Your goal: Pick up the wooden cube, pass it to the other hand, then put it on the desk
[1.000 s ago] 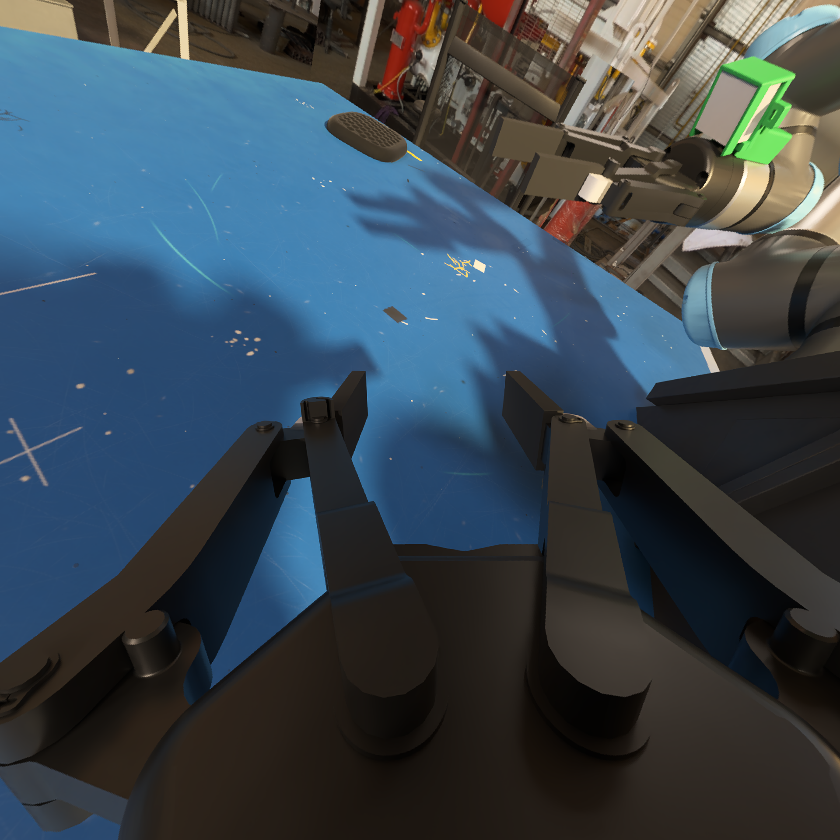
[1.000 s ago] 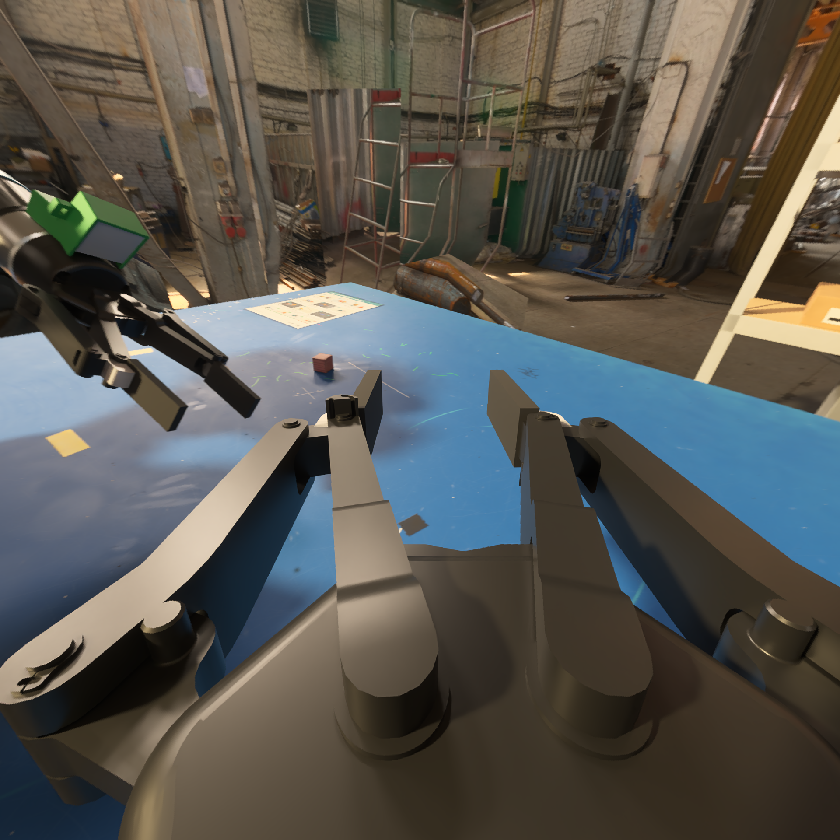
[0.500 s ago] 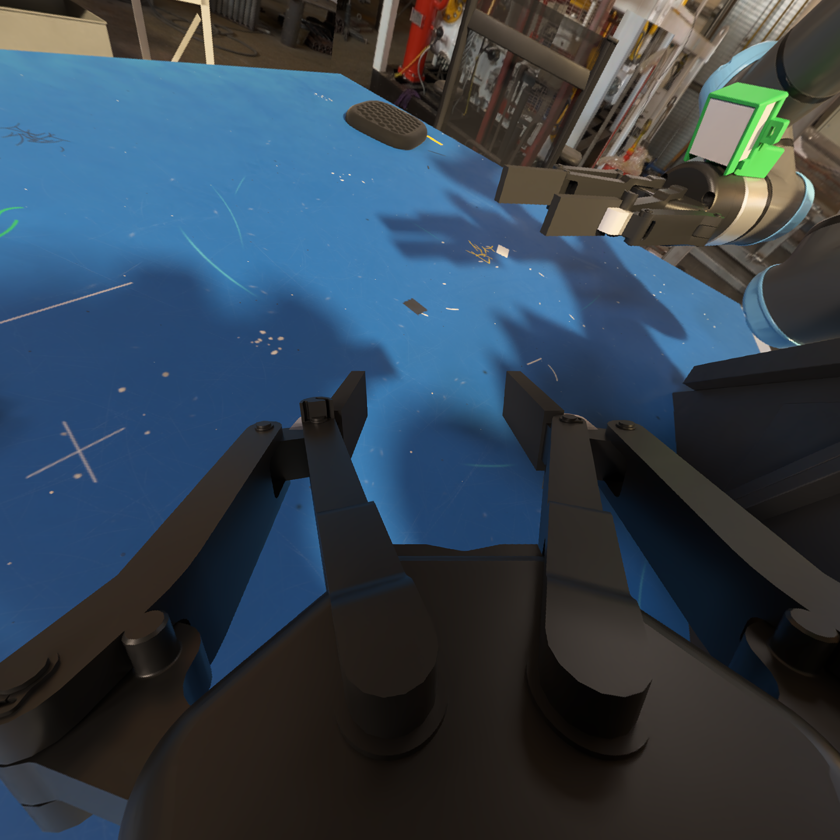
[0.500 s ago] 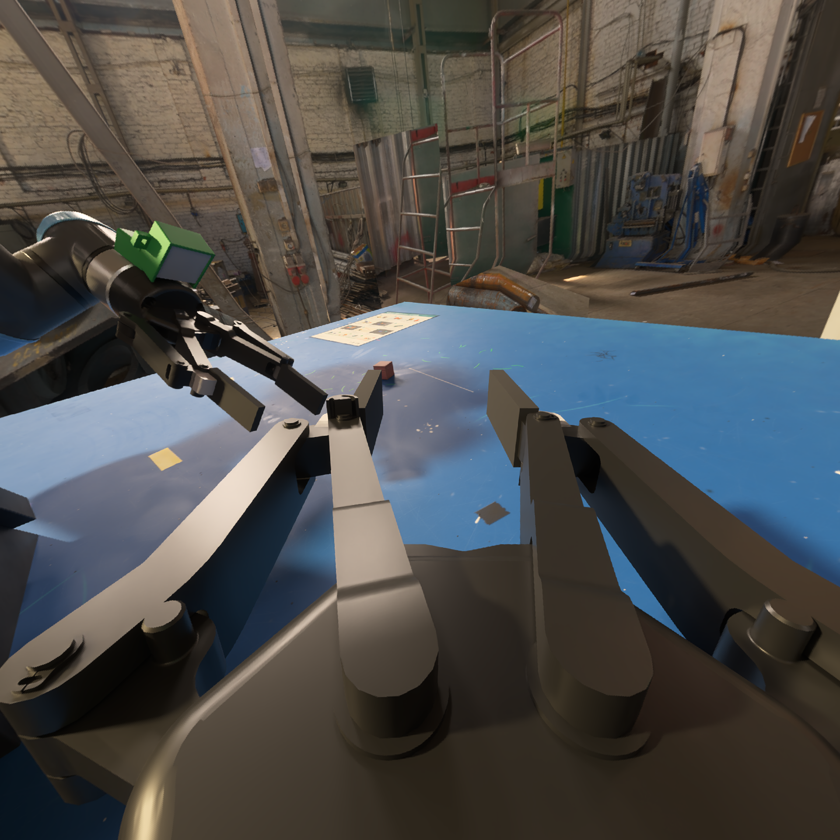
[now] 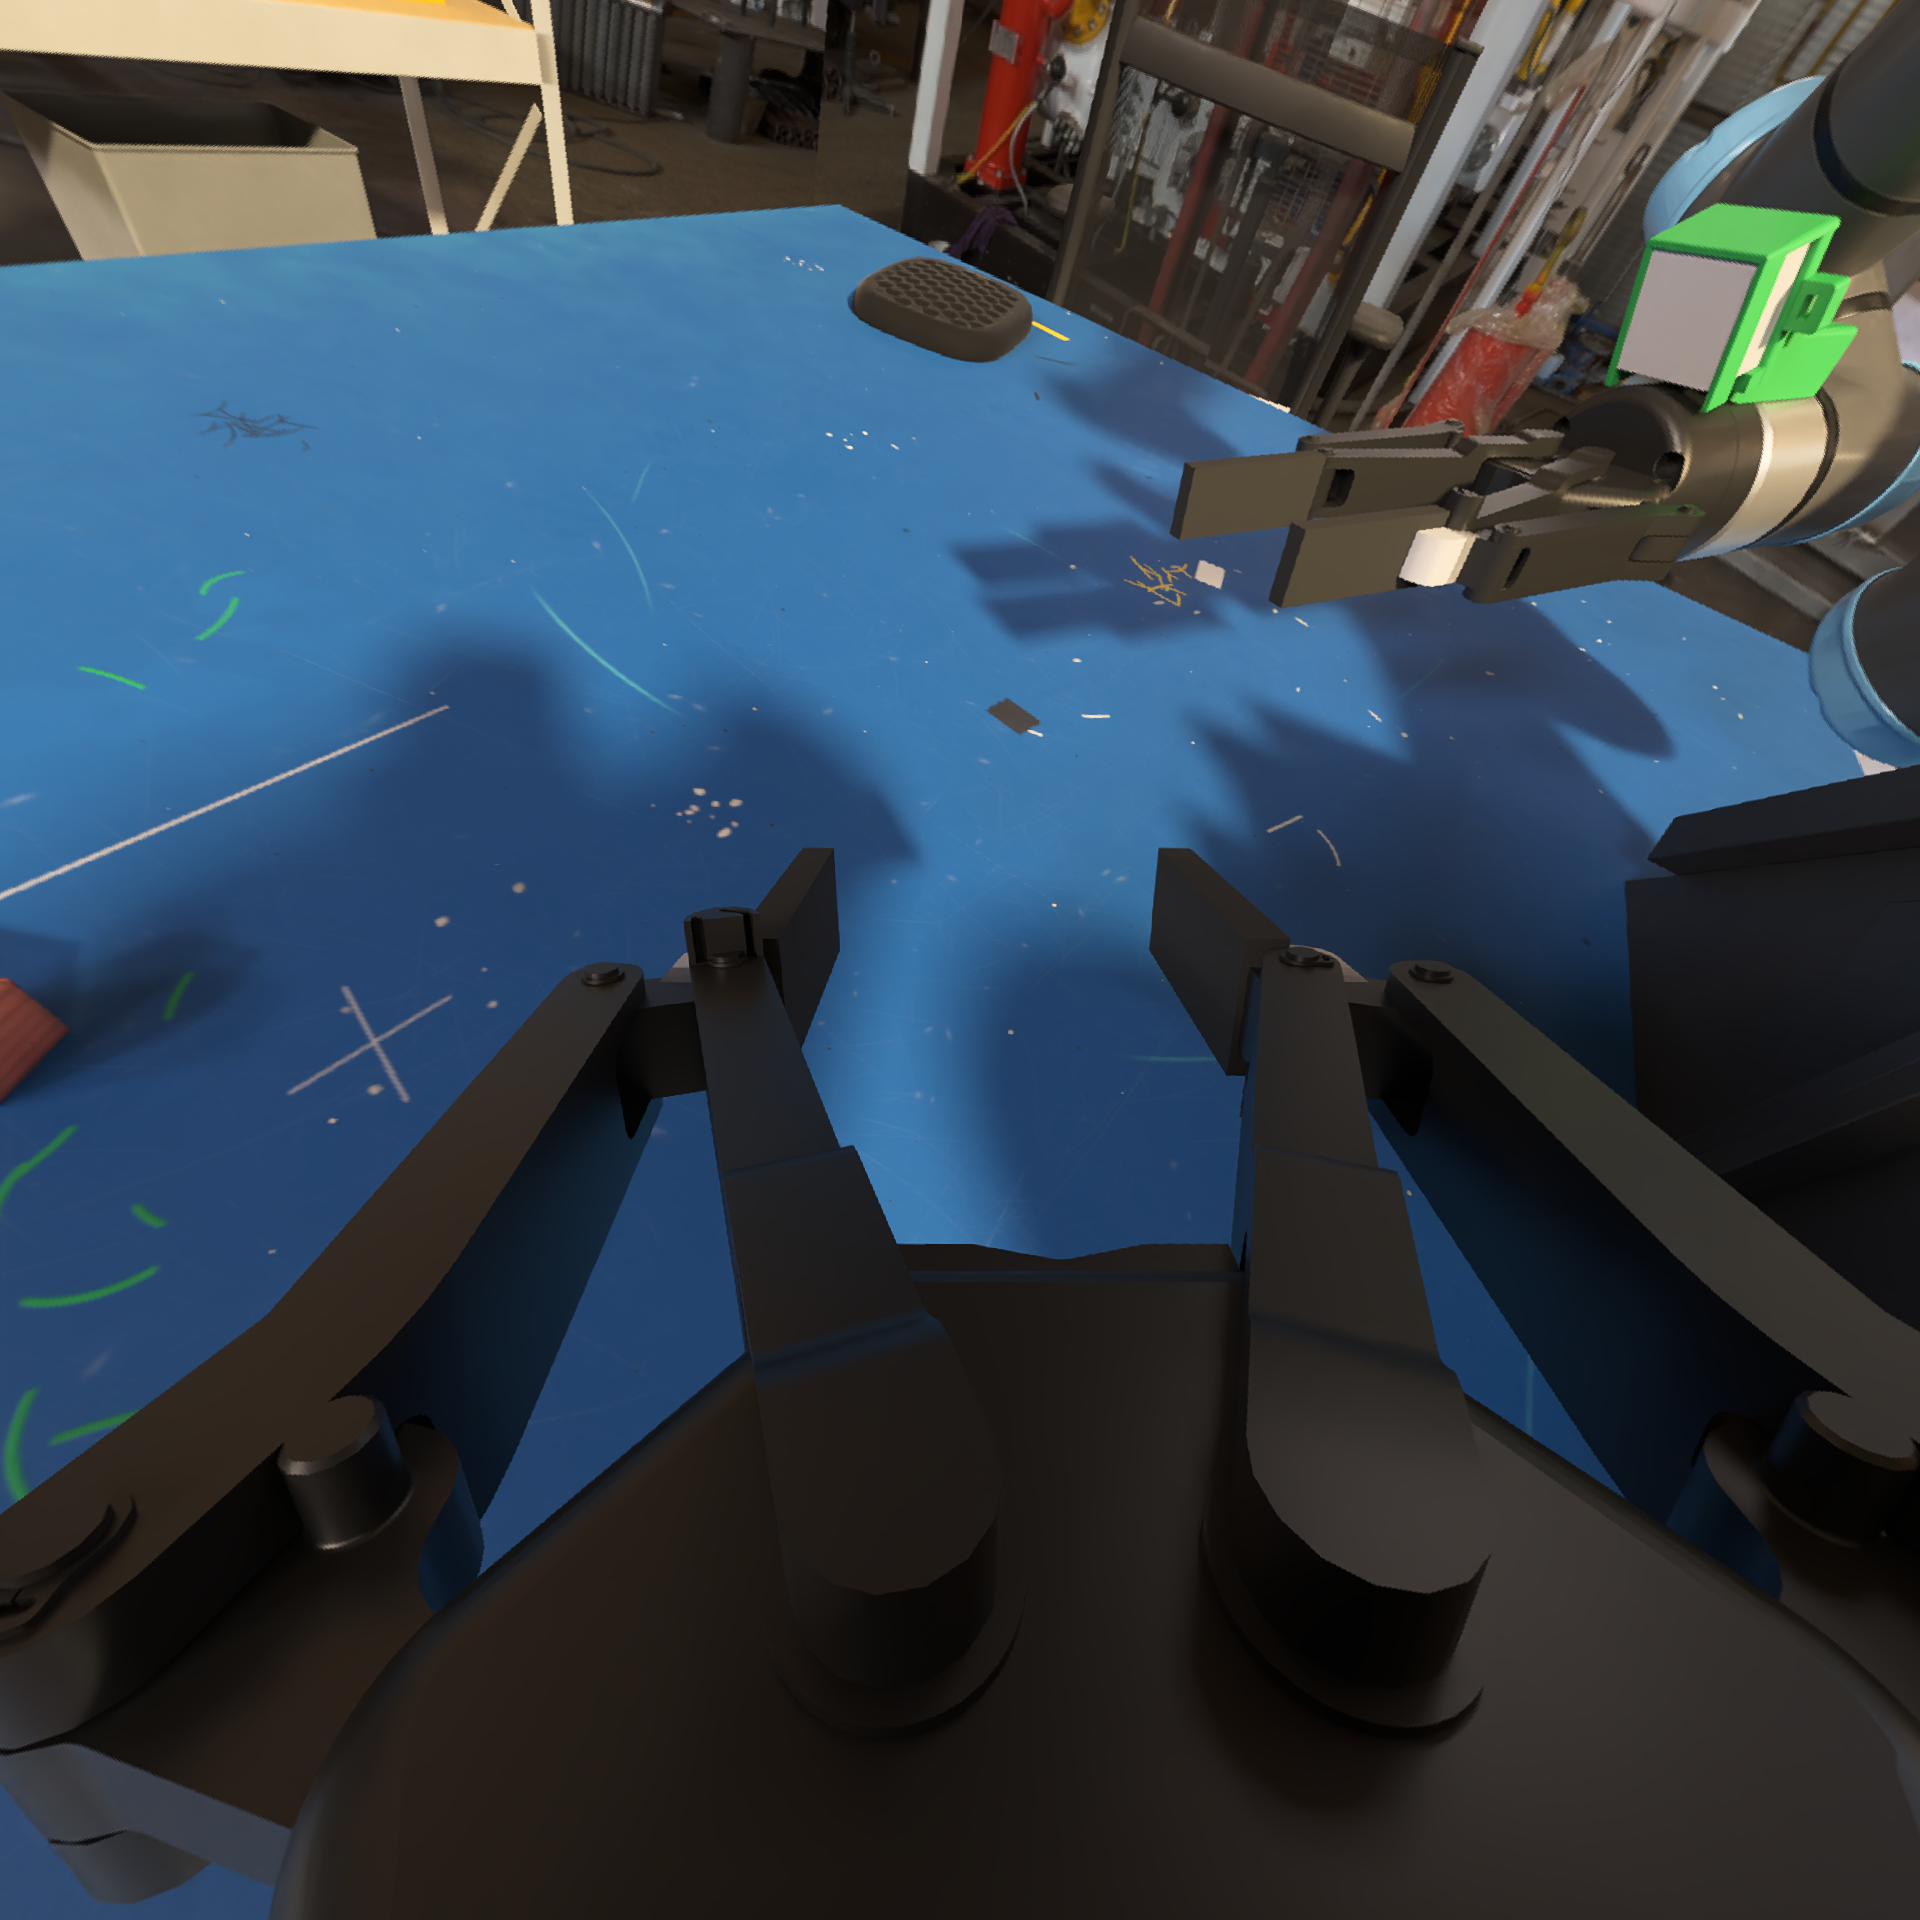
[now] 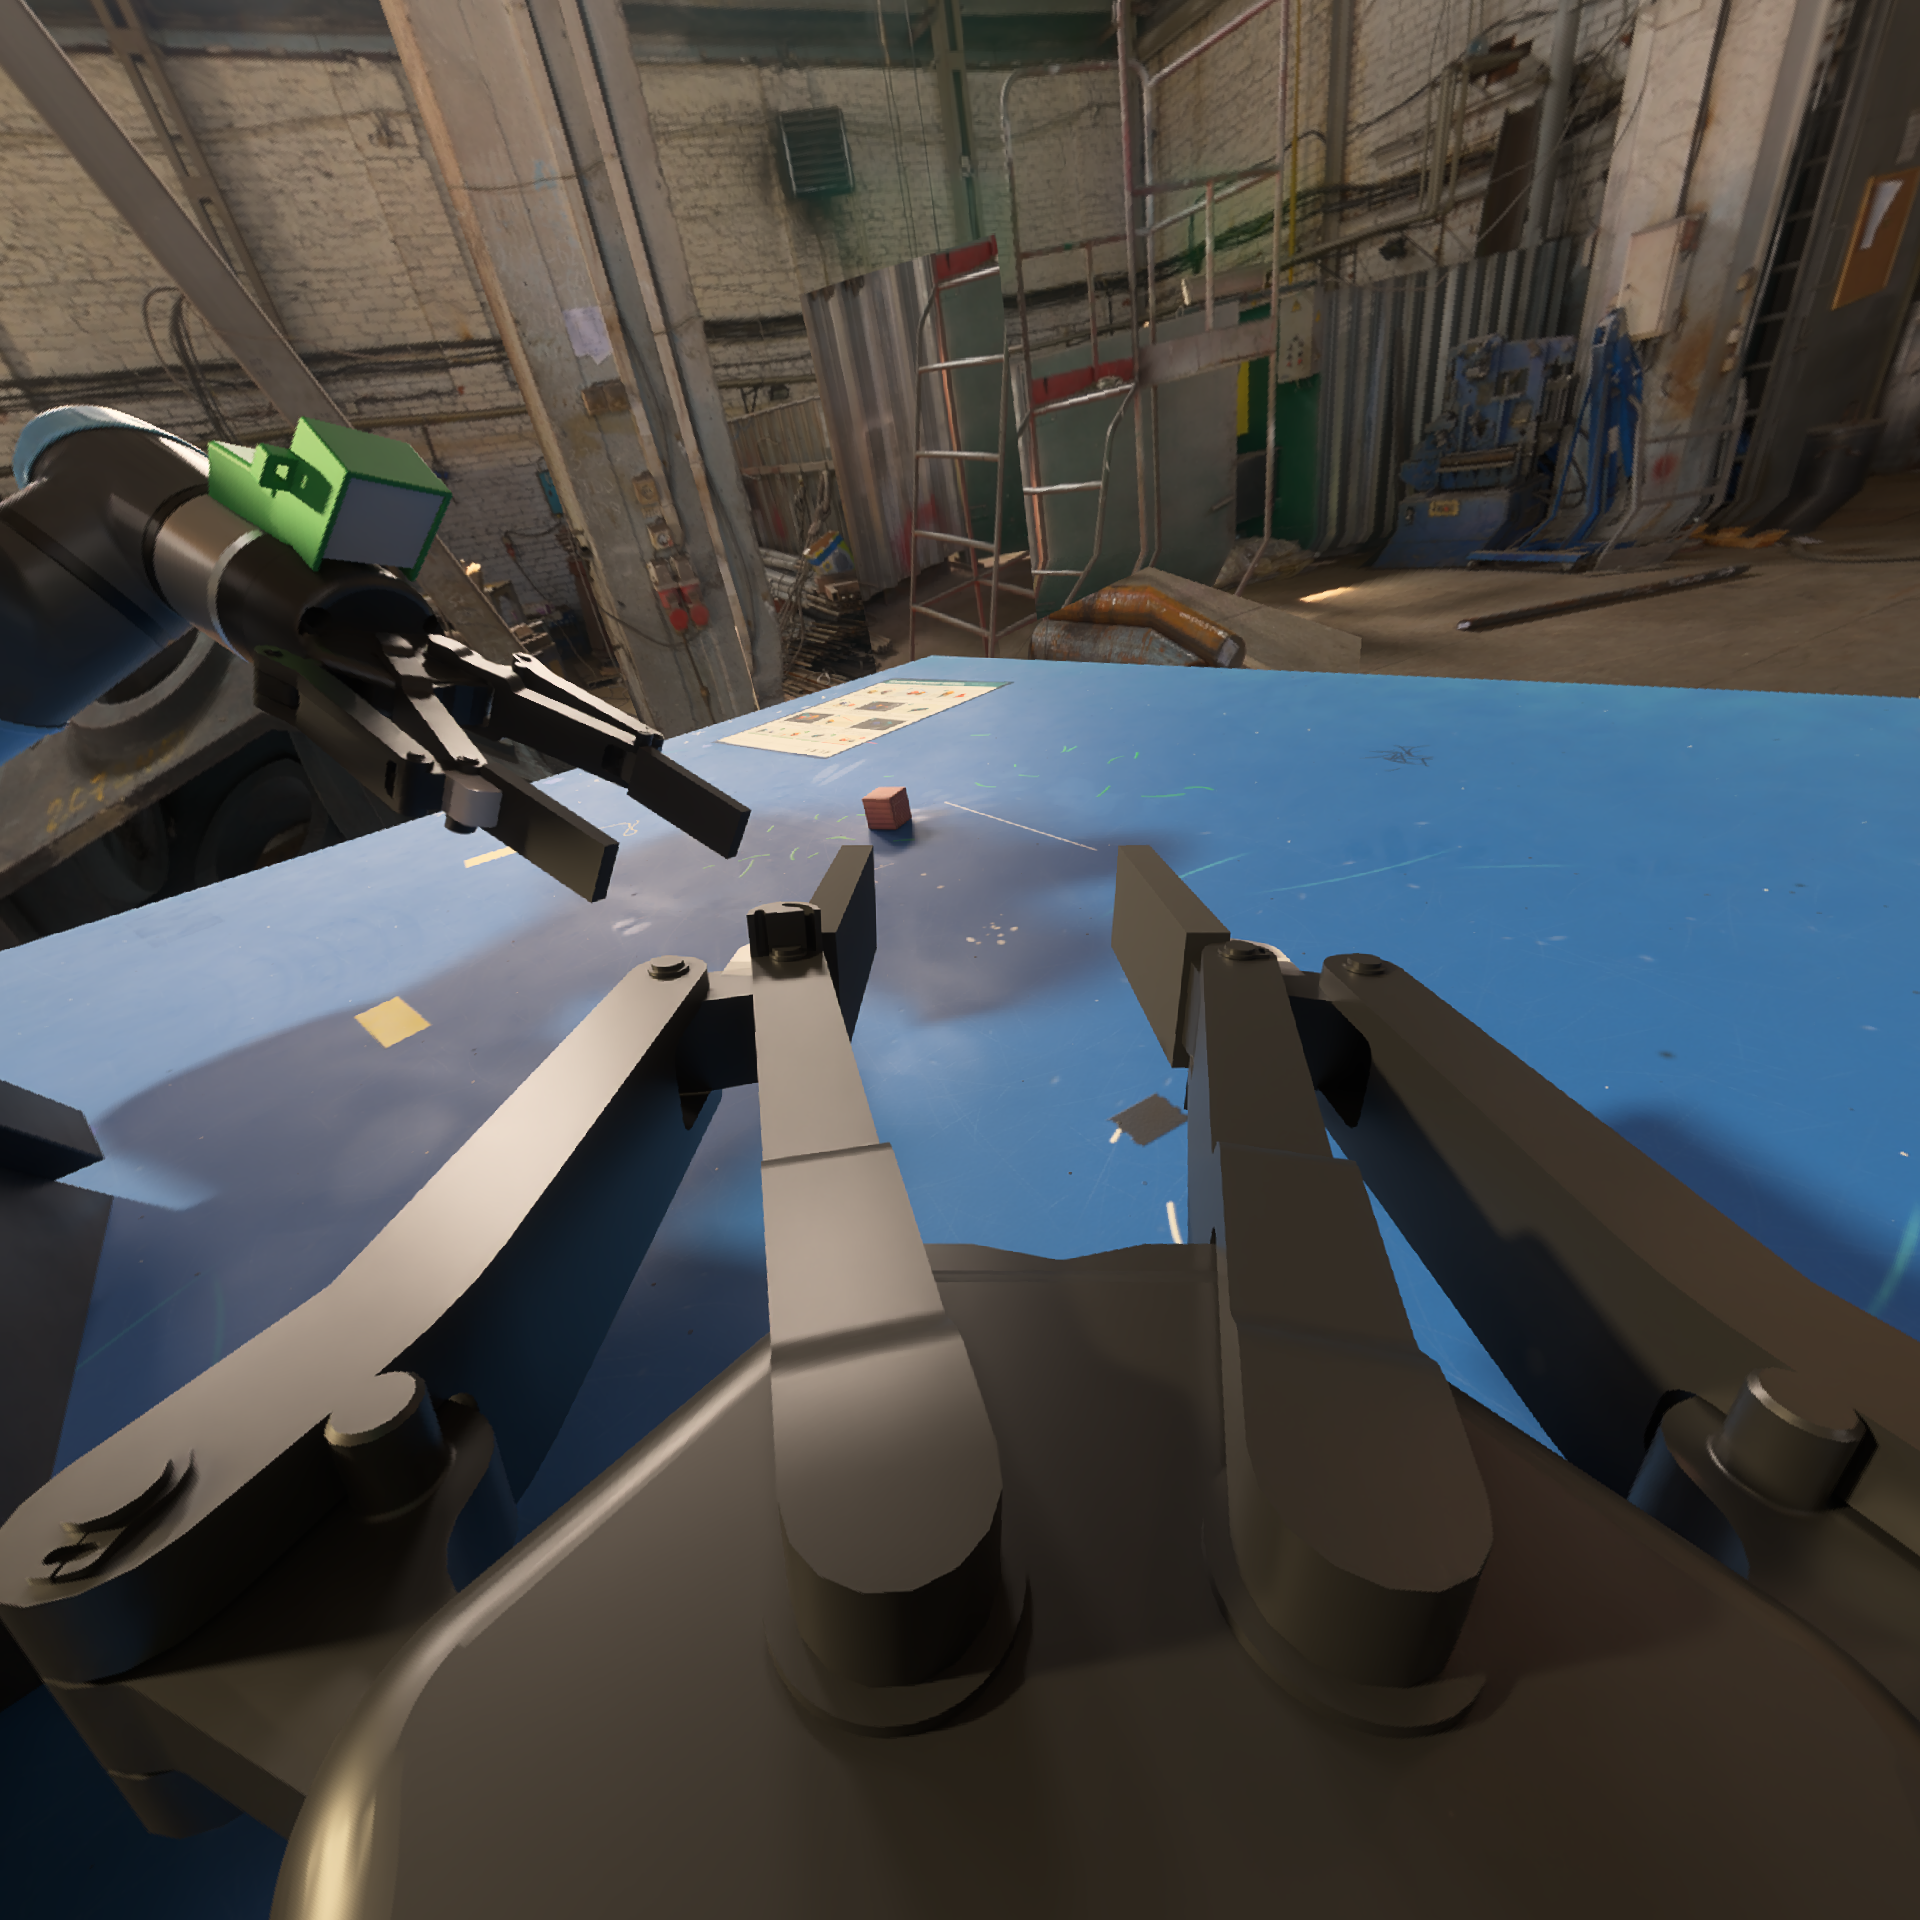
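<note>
- Fingers of the left gripper stand apart with nothing between them, over bare blue desk; the spread looks the same as a second ago.
- Out at nine o'clock in the left wrist view, a corner of the wooden cube now pokes in at the frame edge, resting on the desk; it was out of sight a second ago.
- Just right of it sits a chalk cross, which has slid from the far left toward the gripper.
- At two o'clock the right gripper hangs above the desk, fingers apart and empty, lower in the frame than before.
- Up at twelve o'clock a dark ribbed pad lies near the far desk edge.
- From the right wrist view, the right gripper is likewise spread, holding nothing.
- Cube sits at twelve o'clock just beyond the fingertips, on the desk, higher in view than a second ago.
- Left gripper reaches in from ten o'clock, now nearer the cube but apart from it.
- Beyond the cube a printed sheet lies flat near the far edge.
</note>
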